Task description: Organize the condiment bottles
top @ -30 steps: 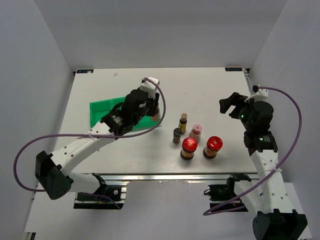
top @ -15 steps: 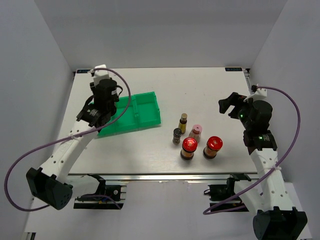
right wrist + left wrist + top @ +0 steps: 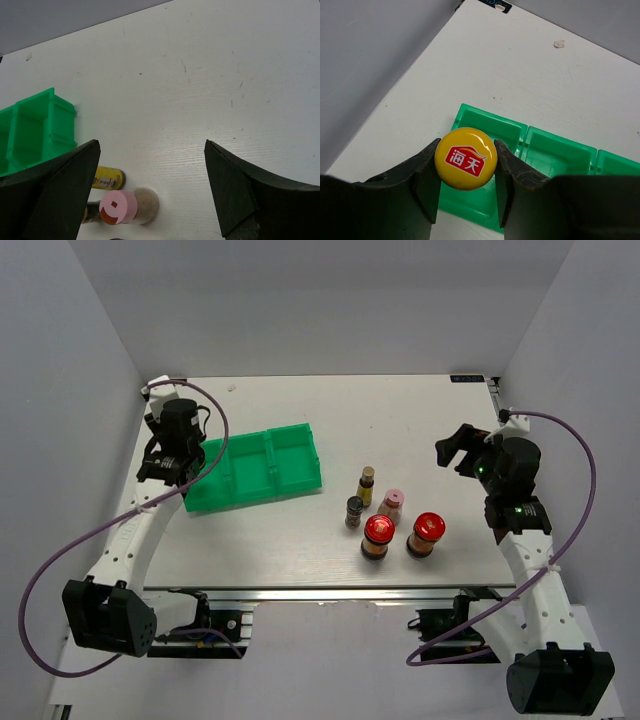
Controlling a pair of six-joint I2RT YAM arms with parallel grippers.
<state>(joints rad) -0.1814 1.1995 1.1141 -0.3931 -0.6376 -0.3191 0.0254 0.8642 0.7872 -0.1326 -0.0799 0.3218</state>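
Note:
My left gripper [image 3: 168, 462] is shut on a slim bottle with a yellow cap [image 3: 465, 158]. It holds the bottle above the left end compartment of the green tray [image 3: 485, 125]. Five bottles stand right of the tray [image 3: 262, 472]: a slim brown yellow-capped one [image 3: 367, 483], a grey-capped one [image 3: 354, 511], a pink-capped one [image 3: 390, 506] and two red-lidded jars [image 3: 378, 536] [image 3: 425, 533]. My right gripper [image 3: 455, 450] is open and empty, above and to the right of them. Its wrist view shows the pink cap [image 3: 118, 207] and the yellow-capped bottle [image 3: 107, 178] below its left finger.
The tray lies slanted on the left half of the white table [image 3: 400, 420], and its visible compartments hold nothing. Grey walls stand close at the left, back and right. The tray's right end [image 3: 35, 125] shows in the right wrist view.
My left arm has swung from the tray's right end to its left end, carrying the yellow-capped bottle. The right arm has barely moved.

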